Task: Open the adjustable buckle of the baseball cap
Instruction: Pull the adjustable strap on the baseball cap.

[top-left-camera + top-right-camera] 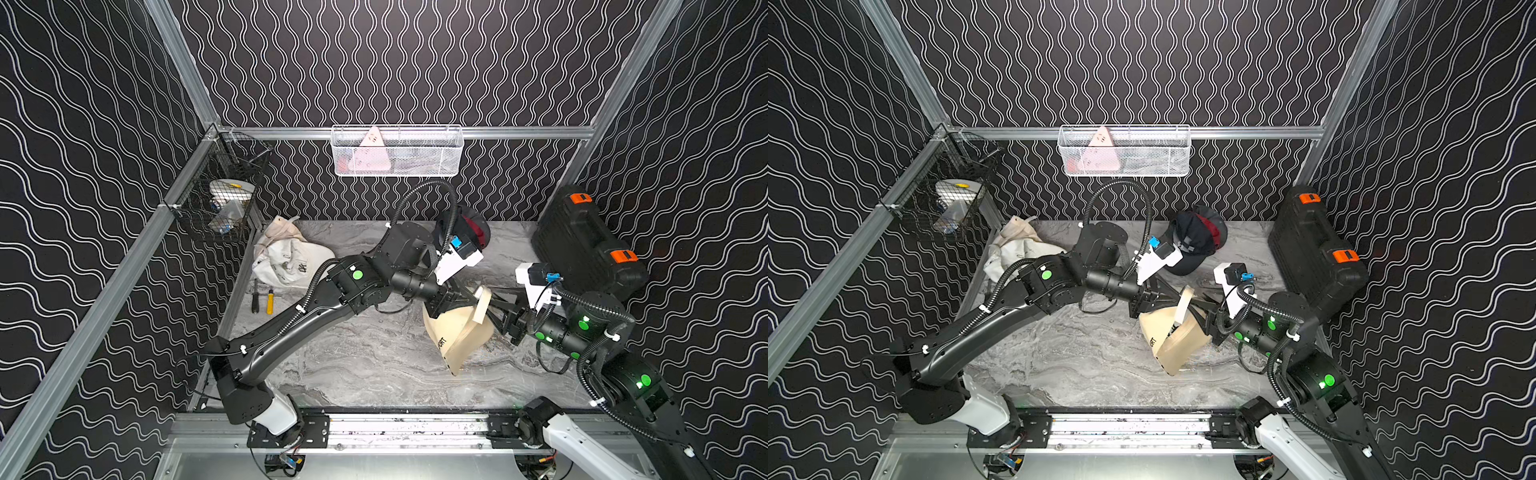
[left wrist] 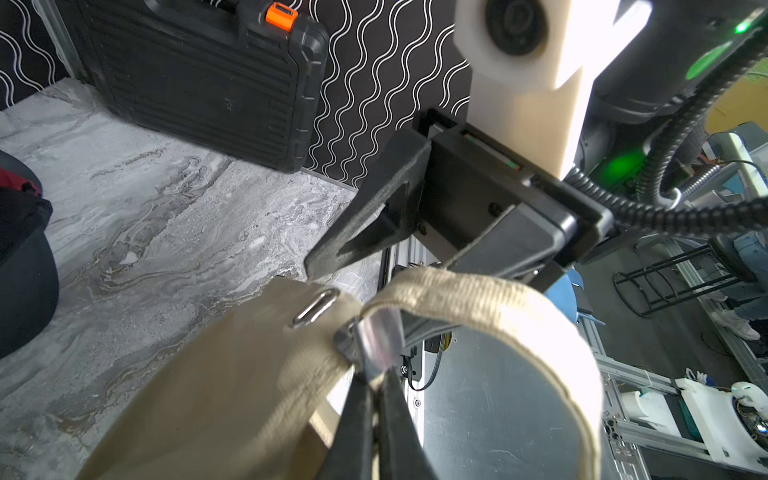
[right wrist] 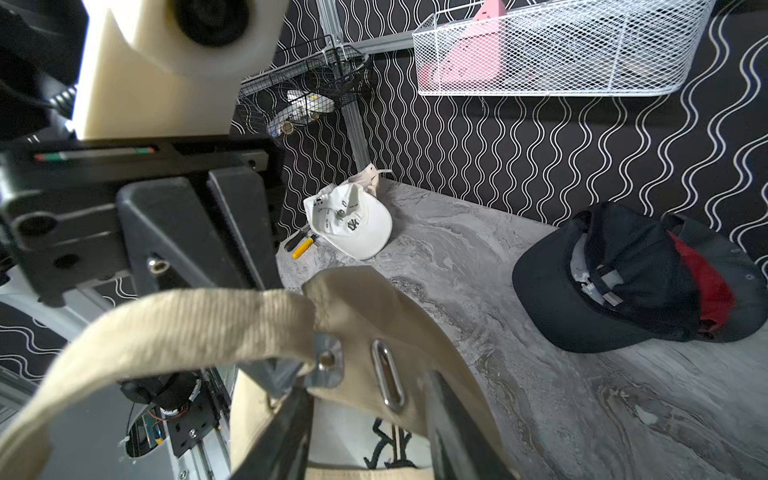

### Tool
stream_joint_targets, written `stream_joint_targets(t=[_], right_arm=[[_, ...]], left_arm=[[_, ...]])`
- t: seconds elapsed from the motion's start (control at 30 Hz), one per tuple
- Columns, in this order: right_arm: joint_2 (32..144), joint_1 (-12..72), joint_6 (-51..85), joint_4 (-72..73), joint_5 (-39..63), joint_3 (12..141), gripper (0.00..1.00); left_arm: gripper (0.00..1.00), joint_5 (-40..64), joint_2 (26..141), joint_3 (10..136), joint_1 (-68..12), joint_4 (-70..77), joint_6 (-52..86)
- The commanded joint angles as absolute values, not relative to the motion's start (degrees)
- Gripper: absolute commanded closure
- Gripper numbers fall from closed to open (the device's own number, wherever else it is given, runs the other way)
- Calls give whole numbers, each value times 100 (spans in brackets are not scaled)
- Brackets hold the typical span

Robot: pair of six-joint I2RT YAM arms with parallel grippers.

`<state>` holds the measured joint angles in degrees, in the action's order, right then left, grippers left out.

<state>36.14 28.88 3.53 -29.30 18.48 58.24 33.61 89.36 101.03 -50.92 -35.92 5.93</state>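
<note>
Under the white basket [image 1: 397,151] lies a navy cap [image 1: 1200,239]; left of the basket, a white cap [image 1: 291,264] and screwdrivers [image 1: 270,302]; right of it, a black case [image 1: 582,245].

Left tool [image 2: 376,374] clamped, right tool [image 3: 368,380] agape

Both black: left arm [image 1: 270,349], right arm [image 1: 623,365]. White base links [image 1: 278,409], white wrist cam mounts [image 1: 457,259] w/ blue plugs [image 1: 457,242]. Green LEDs [image 1: 357,274] on joints. Corrugated black cables [image 1: 432,187], white zip ties [image 1: 300,308]. Left gripper [image 2: 376,374], right gripper [image 2: 378,259]: black triangular fingers.
</note>
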Motion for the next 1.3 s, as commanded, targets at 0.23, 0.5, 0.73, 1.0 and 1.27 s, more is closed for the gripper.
stream_joint_targets(t=[0.23, 0.5, 0.73, 1.0, 1.27], right_arm=[[3634, 2892, 287, -2657, 2327, 5845, 60], [3658, 2898, 291, -2630, 2623, 5840, 72], [3629, 2892, 437, -2480, 2669, 5783, 85], [3546, 2892, 626, -2220, 2647, 5634, 89], [3550, 2896, 779, -2089, 2515, 5572, 91]], left_arm=[[100, 3647, 9024, 10164, -5089, -3590, 671], [100, 3706, 9045, 10175, -5089, -3634, 703], [100, 3783, 9046, 10086, -5089, -3591, 743], [100, 3854, 8987, 9948, -5089, -3524, 755], [100, 3882, 8904, 9766, -5089, -3456, 756]])
